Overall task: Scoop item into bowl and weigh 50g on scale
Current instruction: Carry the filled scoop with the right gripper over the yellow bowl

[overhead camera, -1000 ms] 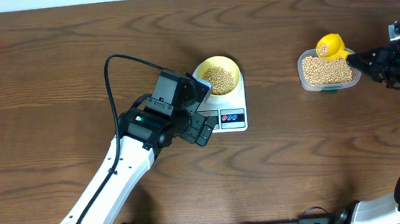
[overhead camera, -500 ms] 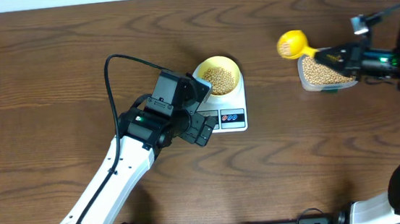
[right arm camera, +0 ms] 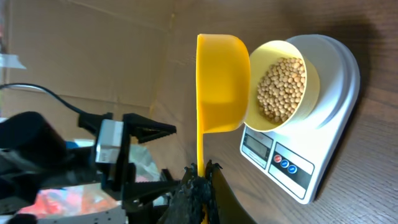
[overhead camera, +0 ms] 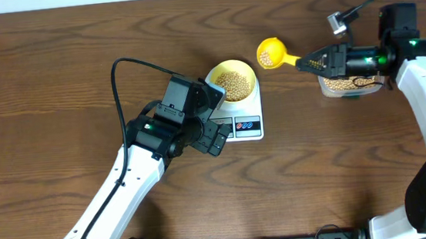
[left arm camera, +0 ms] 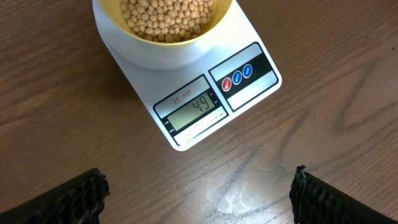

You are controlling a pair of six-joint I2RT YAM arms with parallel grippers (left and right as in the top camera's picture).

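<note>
Pinched shut in the black gripper: handle of a bright yellow plastic measuring scoop, cup upright, just beside a small round pale yellow bowl. Heaped inside: tan round beans. Beneath: white rectangular digital kitchen scale, on a brown wooden desk.

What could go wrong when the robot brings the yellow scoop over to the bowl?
The scale already shows 49, so tipping in much more would likely overshoot. The scoop, held by its handle end in the right gripper, is over bare table, so beans could spill before reaching the bowl. It might also bump the bowl.
</note>
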